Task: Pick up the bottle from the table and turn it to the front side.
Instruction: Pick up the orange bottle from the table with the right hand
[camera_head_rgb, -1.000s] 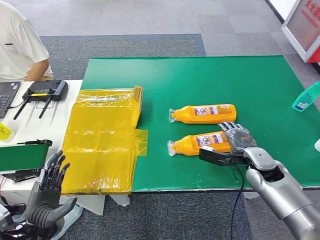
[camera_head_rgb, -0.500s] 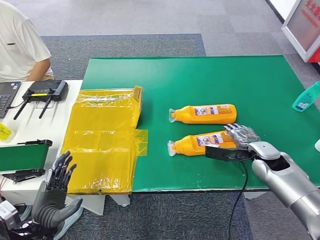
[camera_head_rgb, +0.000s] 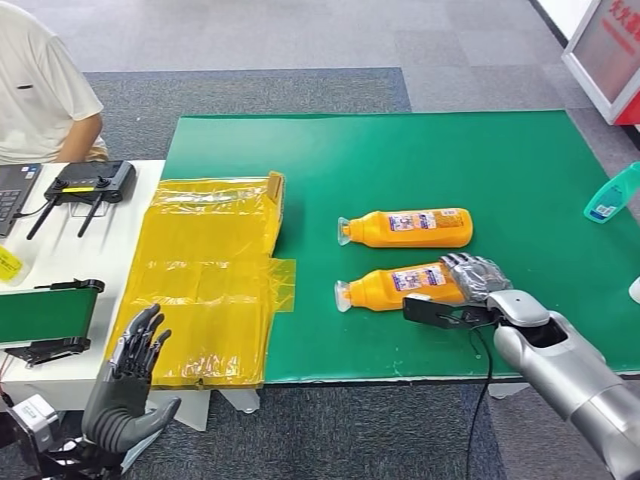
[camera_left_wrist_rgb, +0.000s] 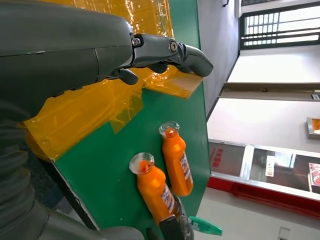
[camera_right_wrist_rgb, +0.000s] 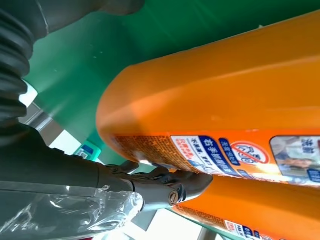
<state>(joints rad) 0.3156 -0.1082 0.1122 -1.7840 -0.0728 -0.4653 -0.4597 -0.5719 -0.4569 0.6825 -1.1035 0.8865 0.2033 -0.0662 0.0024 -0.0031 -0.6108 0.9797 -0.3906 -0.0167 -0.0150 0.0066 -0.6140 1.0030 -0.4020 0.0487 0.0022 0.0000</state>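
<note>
Reading from the left of the head view: a person (camera_head_rgb: 34, 90) in a white shirt sits at a white side table (camera_head_rgb: 113, 250) carrying a black router (camera_head_rgb: 90, 183) and a laptop (camera_head_rgb: 15, 190). The left hand (camera_head_rgb: 124, 385) is raised below that table's front edge, fingers (camera_head_rgb: 143, 335) spread and apart, holding nothing. Yellow plastic sheeting (camera_head_rgb: 204, 280) covers the left end of the green table (camera_head_rgb: 377, 160).

Two orange bottles lie on their sides on the green surface, caps pointing toward the sheeting, roughly parallel and apart. The far bottle (camera_head_rgb: 407, 227) is untouched. The near bottle (camera_head_rgb: 396, 287) has its base end at the right hand (camera_head_rgb: 474, 278). The fingers (camera_head_rgb: 462, 266) lie over the top of the base end, touching it. In the right wrist view, one dark finger (camera_right_wrist_rgb: 166, 187) lies along the labelled side of the near bottle (camera_right_wrist_rgb: 226, 105). The hand does not have a grip; the bottle rests on the table.

A teal bottle (camera_head_rgb: 613, 193) stands at the right table edge.
</note>
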